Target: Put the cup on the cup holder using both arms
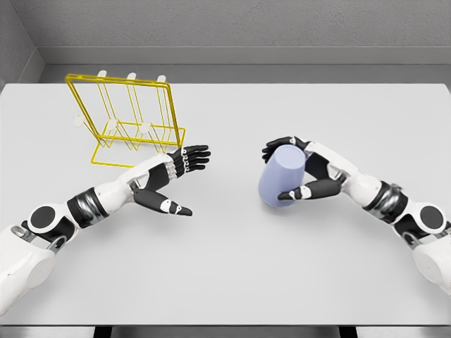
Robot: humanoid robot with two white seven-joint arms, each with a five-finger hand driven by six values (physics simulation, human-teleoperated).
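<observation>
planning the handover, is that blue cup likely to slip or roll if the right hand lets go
The blue cup looks smooth and rigid, so it may slip in a loose grip. It is tilted in the right hand, and its round body would probably roll on the flat table. The left hand is open, apart.

The cup (pixel 281 177) was pale lavender-blue, the wire cup holder (pixel 128 120) bright yellow with white peg tips, both hands black-fingered on white arms, and the surface (pixel 232 260) plain light grey.
</observation>
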